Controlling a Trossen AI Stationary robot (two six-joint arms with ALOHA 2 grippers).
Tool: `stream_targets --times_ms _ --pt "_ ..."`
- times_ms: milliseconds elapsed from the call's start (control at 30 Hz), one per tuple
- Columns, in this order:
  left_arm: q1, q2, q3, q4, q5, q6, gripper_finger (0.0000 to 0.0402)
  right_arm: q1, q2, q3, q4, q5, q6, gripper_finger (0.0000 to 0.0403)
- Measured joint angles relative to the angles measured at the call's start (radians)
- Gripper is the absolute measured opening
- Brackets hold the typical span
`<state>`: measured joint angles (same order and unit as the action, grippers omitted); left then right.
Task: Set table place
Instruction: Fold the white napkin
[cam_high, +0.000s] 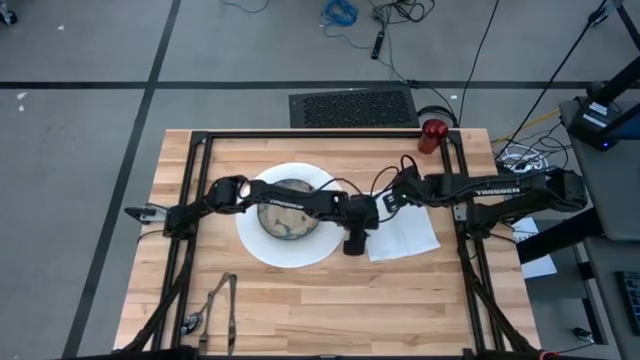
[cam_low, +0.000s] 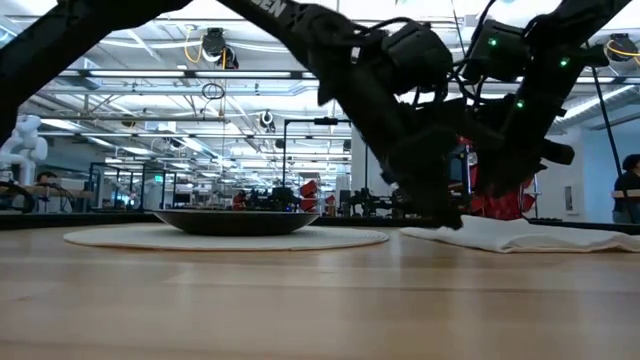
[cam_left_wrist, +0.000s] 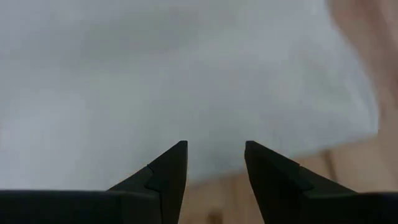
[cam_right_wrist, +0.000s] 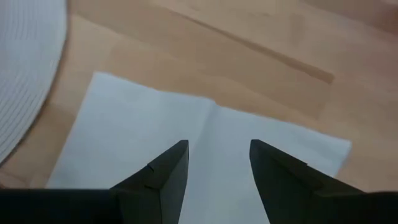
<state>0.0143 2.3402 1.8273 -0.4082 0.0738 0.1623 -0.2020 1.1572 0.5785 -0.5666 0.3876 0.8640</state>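
Observation:
A white napkin (cam_high: 410, 235) lies flat on the table (cam_high: 300, 320), right of a big white plate (cam_high: 262, 245) that holds a patterned bowl (cam_high: 285, 222). My left gripper (cam_high: 352, 245) reaches over the plate and stands low at the napkin's plate-side edge, fingers open; its wrist view (cam_left_wrist: 214, 155) shows the napkin (cam_left_wrist: 186, 74) close up. My right gripper (cam_high: 392, 200) hovers open over the napkin's far left part (cam_right_wrist: 186, 124), touching nothing. A red cup (cam_high: 432, 133) stands at the far right. Dark cutlery (cam_high: 215, 305) lies near the front left. My left gripper points down at the napkin's edge nearest the plate (cam_low: 470, 232), with its open fingers (cam_left_wrist: 168, 168) on either side of a strip of cloth and table. I cannot tell whether the fingertips touch the cloth.
Black frame bars (cam_high: 195, 180) run along the table's left, far and right sides. A dark grille (cam_high: 352, 107) lies on the floor beyond the far edge. Bare wood shows at the front middle and front right (cam_high: 400, 310).

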Motion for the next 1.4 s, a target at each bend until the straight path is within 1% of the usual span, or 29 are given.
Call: stream_targets --times_ms 167,300,400,467,533,700,767,833,933,1000,1100,1400 --pt "-0.004 -0.001 -0.074 0.104 -0.015 0.000 0.0148 -0.008 -0.004 0.000 -0.062 -0.009 0.015 0.0160" --pt "-0.002 -0.001 -0.077 0.156 -0.025 0.000 0.0148 -0.008 -0.005 0.000 -0.114 -0.070 0.029 0.0160" --pt "0.005 0.019 -0.076 0.232 -0.026 0.000 0.0148 -0.005 -0.005 0.000 -0.251 -0.141 0.106 0.0160" --pt "0.010 0.030 -0.079 0.245 -0.022 0.000 0.0148 0.008 -0.005 0.000 -0.325 -0.153 0.156 0.0160" --pt "0.011 0.045 -0.076 0.276 -0.025 0.000 0.0148 0.029 -0.004 -0.001 -0.357 -0.153 0.173 0.0160" --pt "0.011 0.066 -0.074 0.311 -0.025 -0.001 0.0148 0.086 0.031 -0.001 -0.323 -0.153 0.175 0.0160" --pt "0.011 0.069 -0.074 0.315 -0.025 -0.002 0.0148 0.107 0.070 -0.001 -0.326 -0.153 0.193 0.0160" --pt "0.011 0.089 -0.073 0.357 -0.023 -0.004 0.0148 0.129 0.120 -0.001 -0.320 -0.154 0.207 0.0160" --pt "0.011 0.092 -0.073 0.367 -0.022 -0.005 0.0148 0.152 0.187 0.000 -0.257 -0.154 0.220 0.0160" --pt "0.011 0.098 -0.073 0.377 -0.022 -0.004 0.0148 0.161 0.209 0.000 -0.214 -0.151 0.208 0.0160" --pt "0.013 0.100 -0.074 0.396 -0.022 -0.004 0.0148 0.164 0.207 0.001 -0.154 -0.151 0.193 0.0160" --pt "0.027 0.105 -0.076 0.440 -0.021 0.000 0.0148 0.165 0.099 -0.002 -0.178 -0.157 0.187 0.0160"
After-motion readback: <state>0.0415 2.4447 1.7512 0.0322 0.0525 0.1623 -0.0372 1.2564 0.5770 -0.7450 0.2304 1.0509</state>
